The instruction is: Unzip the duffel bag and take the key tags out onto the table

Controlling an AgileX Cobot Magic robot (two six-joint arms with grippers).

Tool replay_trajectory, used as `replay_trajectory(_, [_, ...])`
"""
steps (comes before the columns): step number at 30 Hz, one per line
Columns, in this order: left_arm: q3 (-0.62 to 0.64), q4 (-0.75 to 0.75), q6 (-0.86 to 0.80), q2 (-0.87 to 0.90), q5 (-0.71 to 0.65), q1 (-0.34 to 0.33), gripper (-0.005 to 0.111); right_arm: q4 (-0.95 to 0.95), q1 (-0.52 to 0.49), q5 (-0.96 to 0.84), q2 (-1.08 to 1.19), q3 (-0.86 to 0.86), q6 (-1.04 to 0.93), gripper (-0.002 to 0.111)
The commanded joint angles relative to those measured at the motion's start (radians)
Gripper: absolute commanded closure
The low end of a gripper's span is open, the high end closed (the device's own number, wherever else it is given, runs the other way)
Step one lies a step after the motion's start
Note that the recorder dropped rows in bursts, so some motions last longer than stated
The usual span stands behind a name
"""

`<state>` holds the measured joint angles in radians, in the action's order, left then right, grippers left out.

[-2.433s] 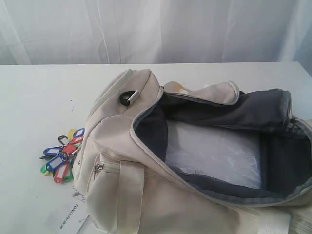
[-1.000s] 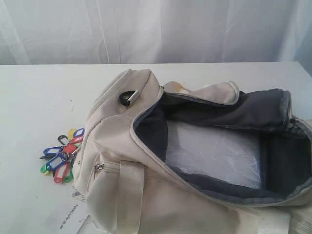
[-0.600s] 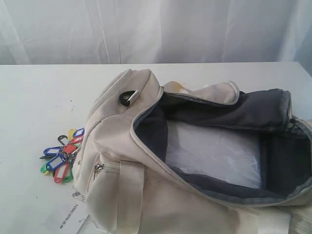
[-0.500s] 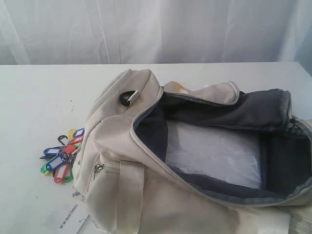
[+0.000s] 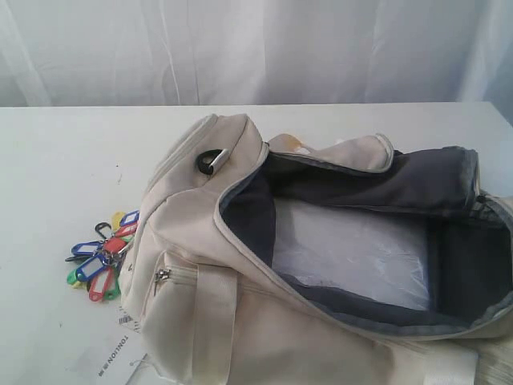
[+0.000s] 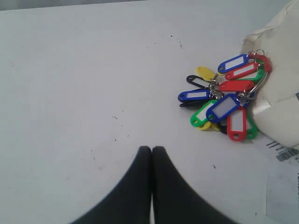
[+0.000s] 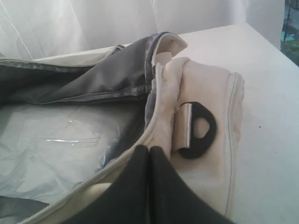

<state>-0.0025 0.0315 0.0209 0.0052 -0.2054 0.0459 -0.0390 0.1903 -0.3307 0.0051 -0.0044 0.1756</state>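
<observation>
Looking from outside, you see the duffel bag (image 5: 240, 321) gaping unzipped on the bench (image 5: 64, 160), key tags (image 5: 102, 255) lying just left of it. Your left fingers (image 6: 133, 186) are pressed together, empty, near the tags. Your right fingers (image 7: 135, 182), likewise together, sit beside the D-ring (image 7: 198, 130).

Bare bench (image 5: 56, 176) lies left of and behind the bag (image 5: 264, 337), so the tags (image 5: 100, 258) are open from above and from the left. On their right the bag's end wall touches them and blocks that side; a paper label (image 5: 112, 357) lies just nearer the camera. Only bare bench separates the left gripper (image 6: 151, 150), fingers pressed together, from the tags. The bag's mouth gapes wide, open from above.
</observation>
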Motion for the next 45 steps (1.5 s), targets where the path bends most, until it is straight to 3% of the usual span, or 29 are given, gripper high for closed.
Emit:
replay_trajectory(1, [0.003, 0.0, 0.001, -0.005, 0.002, -0.003, 0.107, 0.027, 0.0, 0.019, -0.005, 0.004, -0.087, 0.108])
replay_trajectory(45, [0.003, 0.0, 0.001, -0.005, 0.002, -0.003, 0.107, 0.064, 0.0, -0.005, -0.005, 0.004, -0.176, 0.108])
